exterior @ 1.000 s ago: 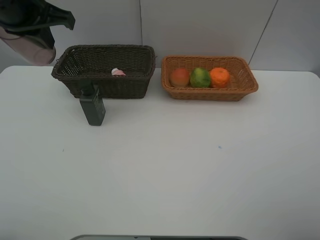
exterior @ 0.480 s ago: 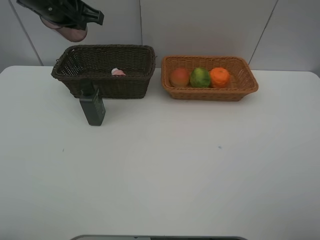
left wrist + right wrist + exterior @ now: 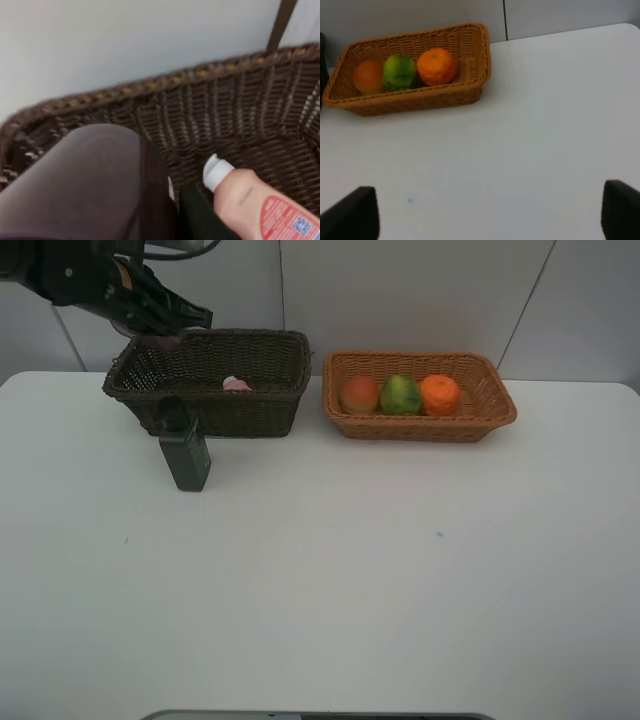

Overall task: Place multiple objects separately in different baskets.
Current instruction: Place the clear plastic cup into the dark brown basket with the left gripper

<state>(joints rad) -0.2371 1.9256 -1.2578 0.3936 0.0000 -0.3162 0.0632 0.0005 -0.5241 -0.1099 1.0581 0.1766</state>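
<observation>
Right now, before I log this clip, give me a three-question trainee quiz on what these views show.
1. True or false: the dark green bottle lies inside the dark basket.
2. How many fruits sit in the tan basket?
3. What does the left gripper carry over the dark basket: A the cup, B the pink bottle, C an orange?

Key
1. False: it stands on the table, just in front of that basket.
2. Three: the red-orange fruit, the green fruit and the orange.
3. A; the pink bottle already lies in the basket.
</observation>
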